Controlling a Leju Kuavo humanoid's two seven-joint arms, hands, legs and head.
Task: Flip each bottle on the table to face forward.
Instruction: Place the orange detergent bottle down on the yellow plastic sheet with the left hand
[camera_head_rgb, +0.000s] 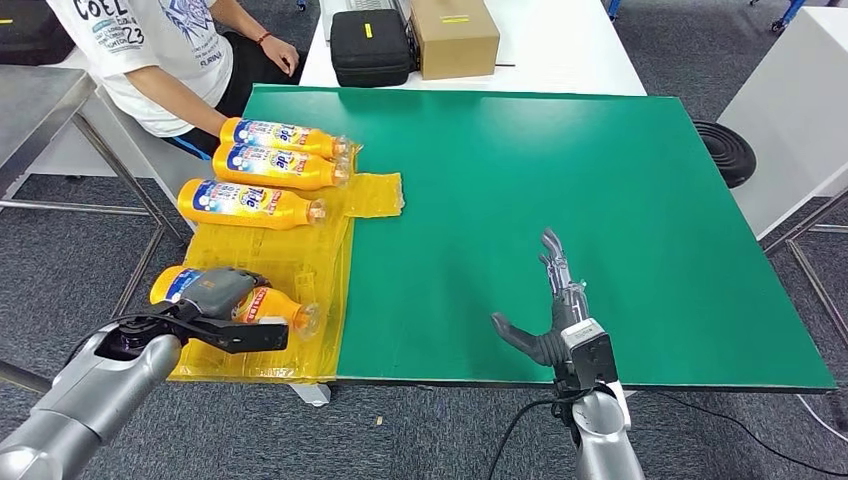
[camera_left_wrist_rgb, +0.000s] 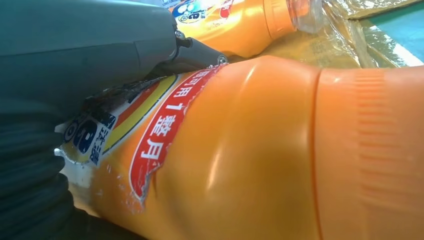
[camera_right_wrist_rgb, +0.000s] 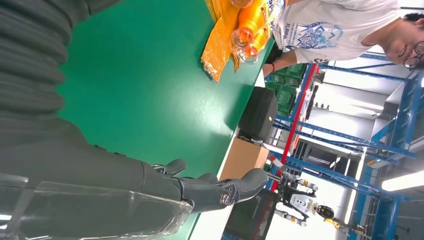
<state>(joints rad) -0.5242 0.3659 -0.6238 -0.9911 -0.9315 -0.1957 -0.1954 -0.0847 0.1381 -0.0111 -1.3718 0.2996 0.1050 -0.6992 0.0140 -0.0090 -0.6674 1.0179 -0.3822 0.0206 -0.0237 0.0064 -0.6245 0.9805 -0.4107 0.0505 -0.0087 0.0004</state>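
1. Our left hand (camera_head_rgb: 222, 305) wraps the nearest orange detergent bottle (camera_head_rgb: 275, 304), fingers across its label, on the yellow plastic sheet (camera_head_rgb: 300, 262) at the table's left edge.
2. That bottle lies on its side, long axis across the table, cap pointing right toward the green mat (camera_head_rgb: 560, 200); turning it falls to the left hand, already on it.
3. Our right hand (camera_head_rgb: 556, 300) hovers open above the mat, well apart, holding nothing.
4. Three more bottles (camera_head_rgb: 250, 203) lie further back, beside a seated person (camera_head_rgb: 170, 50).
5. We cannot tell how firmly the fingers (camera_left_wrist_rgb: 195, 52) close; the hand hides much of the label.
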